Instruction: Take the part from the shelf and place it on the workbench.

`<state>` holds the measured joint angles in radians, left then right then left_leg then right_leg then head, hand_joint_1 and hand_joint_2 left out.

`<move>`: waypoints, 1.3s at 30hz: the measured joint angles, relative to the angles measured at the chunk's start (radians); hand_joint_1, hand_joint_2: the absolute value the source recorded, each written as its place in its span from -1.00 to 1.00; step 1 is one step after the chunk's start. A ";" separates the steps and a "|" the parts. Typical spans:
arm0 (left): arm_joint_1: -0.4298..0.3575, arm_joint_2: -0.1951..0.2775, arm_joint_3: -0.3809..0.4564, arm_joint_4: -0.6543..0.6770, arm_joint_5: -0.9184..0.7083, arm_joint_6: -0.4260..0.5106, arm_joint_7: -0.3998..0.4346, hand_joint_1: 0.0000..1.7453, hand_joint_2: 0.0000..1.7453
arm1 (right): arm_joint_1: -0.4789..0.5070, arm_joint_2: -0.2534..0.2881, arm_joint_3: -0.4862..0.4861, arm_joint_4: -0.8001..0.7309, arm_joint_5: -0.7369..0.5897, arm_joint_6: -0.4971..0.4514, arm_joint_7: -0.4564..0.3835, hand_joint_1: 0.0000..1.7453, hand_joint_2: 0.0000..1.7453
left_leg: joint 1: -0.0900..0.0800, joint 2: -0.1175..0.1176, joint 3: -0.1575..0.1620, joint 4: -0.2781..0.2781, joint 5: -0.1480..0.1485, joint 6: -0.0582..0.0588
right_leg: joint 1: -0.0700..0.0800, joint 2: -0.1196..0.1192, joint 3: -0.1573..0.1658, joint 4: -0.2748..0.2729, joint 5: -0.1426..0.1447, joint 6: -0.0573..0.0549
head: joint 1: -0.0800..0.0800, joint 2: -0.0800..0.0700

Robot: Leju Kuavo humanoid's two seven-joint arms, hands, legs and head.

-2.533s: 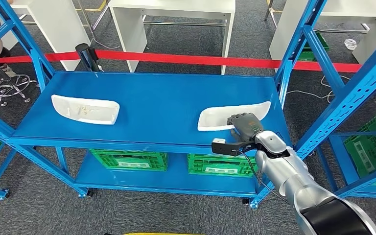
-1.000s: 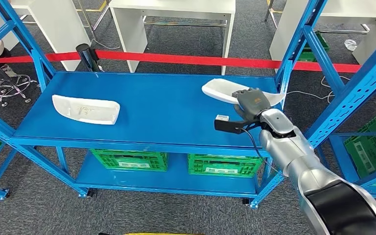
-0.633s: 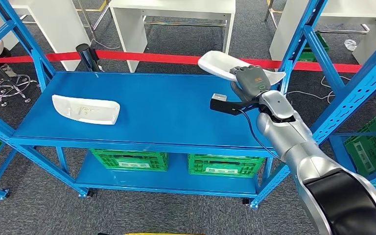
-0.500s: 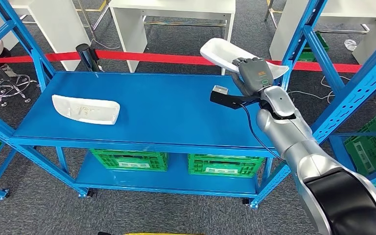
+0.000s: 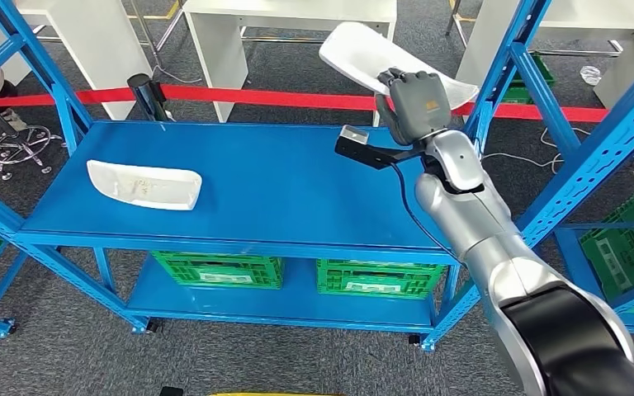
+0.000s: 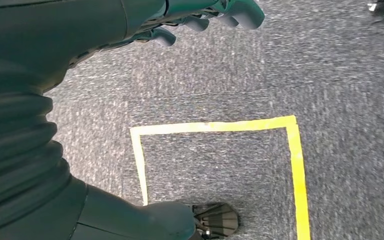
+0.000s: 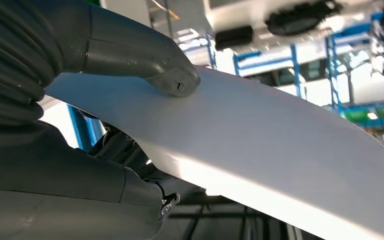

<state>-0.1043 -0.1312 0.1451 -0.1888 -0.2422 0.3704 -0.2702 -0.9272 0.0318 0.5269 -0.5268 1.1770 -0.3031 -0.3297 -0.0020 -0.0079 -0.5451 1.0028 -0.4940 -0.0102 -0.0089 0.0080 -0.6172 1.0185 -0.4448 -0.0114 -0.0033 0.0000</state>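
Grey carpet, white tables and a red barrier tape lie behind a blue steel shelf, and above its top deck the white part hangs in the air, clear of the surface, held in the right hand. Seen from the head view, the part's long axis runs from about ten o'clock to four o'clock, its free end jutting toward ten o'clock from the hand while the other end shows just past the hand near the blue upright. In the right wrist view the grey thumb presses on the part's smooth outer face and the darker fingers curl beneath it, so the hand is clamped on the part near one end rather than at its middle; carrying it will likely call for a steady wrist. A second white part rests on the deck at nine o'clock, well apart. The left hand hangs over carpet marked with yellow tape, fingers loosely curled and holding nothing. An orange mark on the back of the right hand is too small to read; no other writing is legible.
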 joint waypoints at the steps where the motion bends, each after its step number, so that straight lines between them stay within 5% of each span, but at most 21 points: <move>1: -0.001 0.000 0.003 0.000 0.000 0.001 0.005 -1.00 1.00 | 0.005 0.005 0.000 -0.020 0.008 0.002 0.001 1.00 1.00 | -0.001 0.000 0.000 0.000 0.000 0.003 | -0.001 0.000 0.000 -0.001 0.001 0.002 | 0.000 0.000; 10: -0.007 -0.002 0.010 -0.001 0.000 0.007 0.015 -1.00 1.00 | 0.019 0.019 0.002 -0.110 0.028 0.018 -0.005 1.00 1.00 | 0.013 0.006 0.018 -0.035 0.022 0.014 | 0.002 -0.001 -0.022 0.045 -0.033 0.015 | 0.005 0.000; 13: -0.008 -0.001 0.014 -0.001 -0.001 0.008 0.015 -1.00 1.00 | 0.040 0.024 0.006 -0.142 0.027 0.018 -0.022 1.00 1.00 | 0.015 0.007 0.017 -0.030 0.017 0.013 | -0.007 -0.002 -0.108 0.213 -0.086 0.027 | 0.008 0.000; 15: -0.010 0.002 0.017 -0.001 -0.005 0.009 0.014 -1.00 1.00 | 0.061 0.044 0.018 -0.187 0.038 0.023 -0.046 1.00 1.00 | 0.020 0.006 0.012 -0.005 -0.004 -0.010 | -0.014 -0.001 -0.087 0.156 -0.050 0.025 | 0.010 0.000; 17: -0.013 0.005 0.021 -0.001 -0.008 0.011 0.014 -1.00 1.00 | 0.074 0.064 0.032 -0.222 0.050 0.031 -0.063 1.00 1.00 | 0.024 0.005 0.009 0.012 -0.021 -0.036 | -0.015 0.002 -0.035 0.045 -0.011 0.009 | 0.012 0.000; 18: -0.013 0.005 0.023 -0.002 -0.008 0.011 0.013 -1.00 1.00 | 0.077 0.069 0.036 -0.229 0.051 0.035 -0.065 1.00 1.00 | 0.025 0.005 0.010 0.013 -0.024 -0.040 | -0.015 0.001 -0.034 0.044 -0.012 0.001 | 0.012 0.000; 20: -0.014 0.005 0.024 -0.002 -0.008 0.011 0.011 -1.00 1.00 | 0.077 0.079 0.043 -0.242 0.052 0.041 -0.072 1.00 1.00 | 0.026 0.006 -0.011 0.057 -0.053 -0.047 | -0.017 0.001 -0.032 0.041 -0.012 -0.012 | 0.010 0.000; 24: -0.014 0.006 0.026 -0.001 -0.008 0.013 0.009 -1.00 1.00 | 0.085 0.090 0.060 -0.257 0.053 0.059 -0.092 1.00 1.00 | 0.023 0.007 -0.137 0.298 -0.144 -0.046 | -0.010 0.001 -0.029 0.040 -0.014 -0.022 | 0.007 0.000; 26: -0.013 0.007 0.027 -0.001 -0.009 0.013 0.008 -1.00 1.00 | 0.092 0.092 0.069 -0.263 0.053 0.067 -0.096 1.00 1.00 | 0.021 0.006 -0.137 0.276 -0.103 -0.038 | -0.006 0.001 -0.026 0.040 -0.015 -0.024 | 0.007 0.000; 29: -0.015 0.007 0.028 -0.001 -0.012 0.013 0.007 -1.00 1.00 | 0.095 0.093 0.090 -0.286 0.050 0.079 -0.105 1.00 1.00 | 0.012 0.006 -0.052 0.079 -0.005 -0.019 | -0.003 0.003 -0.022 0.040 -0.015 -0.020 | 0.007 0.000; 34: -0.015 0.004 0.031 -0.002 -0.015 0.014 0.005 -1.00 1.00 | 0.113 0.091 0.130 -0.320 0.050 0.089 -0.114 1.00 1.00 | 0.011 0.004 -0.028 0.013 0.017 -0.003 | -0.001 0.003 -0.027 0.036 -0.012 0.007 | 0.009 0.000; 36: -0.016 0.003 0.033 -0.002 -0.015 0.016 0.003 -1.00 1.00 | 0.115 0.085 0.153 -0.337 0.048 0.093 -0.113 1.00 1.00 | 0.016 0.007 -0.029 0.005 0.026 0.007 | 0.000 0.000 -0.059 0.106 -0.060 0.016 | 0.011 0.000; 39: -0.015 0.002 0.037 -0.001 -0.015 0.018 -0.001 -1.00 1.00 | 0.122 0.074 0.194 -0.355 0.042 0.100 -0.107 1.00 1.00 | 0.014 0.008 -0.035 0.008 0.029 0.012 | 0.000 -0.001 -0.133 0.284 -0.138 0.024 | 0.013 0.000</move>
<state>-0.1195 -0.1294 0.1819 -0.1902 -0.2569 0.3881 -0.2716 -0.8052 0.1055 0.7212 -0.8814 1.2192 -0.2027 -0.4371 0.0120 0.0006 -0.5802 1.0104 -0.4650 0.0022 -0.0091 0.0069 -0.7504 1.3022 -0.5831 0.0121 0.0093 0.0000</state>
